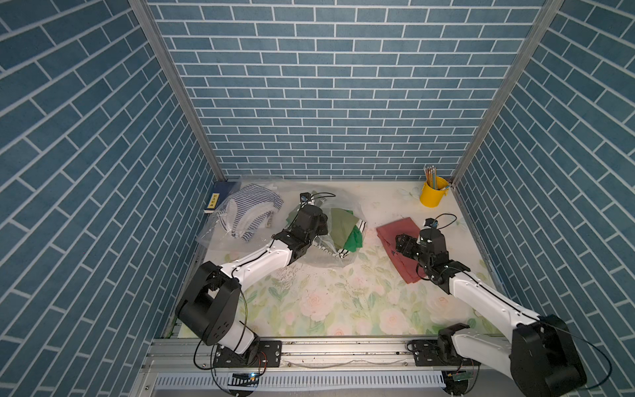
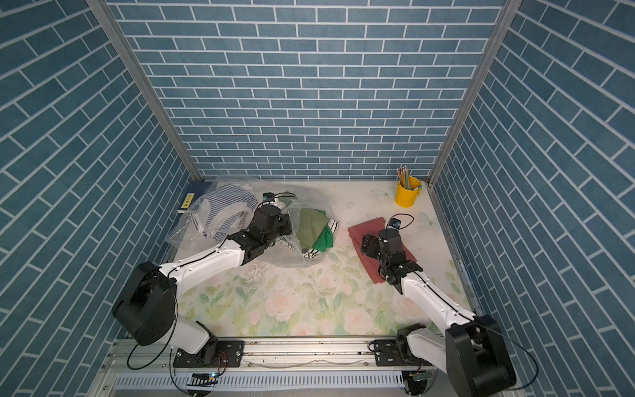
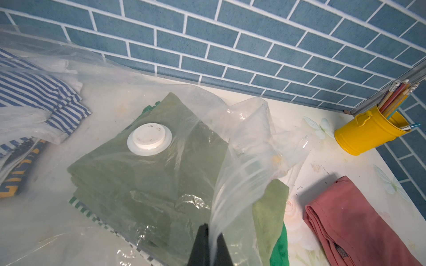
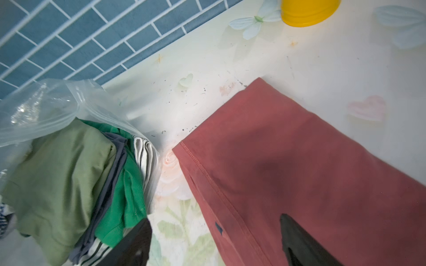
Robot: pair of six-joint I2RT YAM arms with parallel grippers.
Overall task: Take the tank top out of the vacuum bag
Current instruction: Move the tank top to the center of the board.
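I am logging left end effector (image 3: 209, 245) pinching vacuum bag (image 3: 249, 129) film, right end effector (image 4: 214, 218) spread over the red tank top (image 4: 299, 149) lying on the table (image 4: 230, 57) beside it, fabric possibly snagging on it at lift-off.

The tank top (image 1: 395, 229) (image 4: 299, 149) is dusty red, folded into a long flat strip with its stitched hem showing. It lies fully outside the bag (image 3: 161, 179) (image 1: 330, 256), on the table (image 1: 343, 309) to the right of the bag's mouth, near it but not touching. The bag is clear, crumpled plastic with a round white valve (image 3: 149, 139) on its upper face. Its mouth gapes toward the tank top, and the upper flap is raised and pinched in the left gripper (image 3: 211, 228). Folded green, grey and striped clothes (image 4: 69, 175) are inside.
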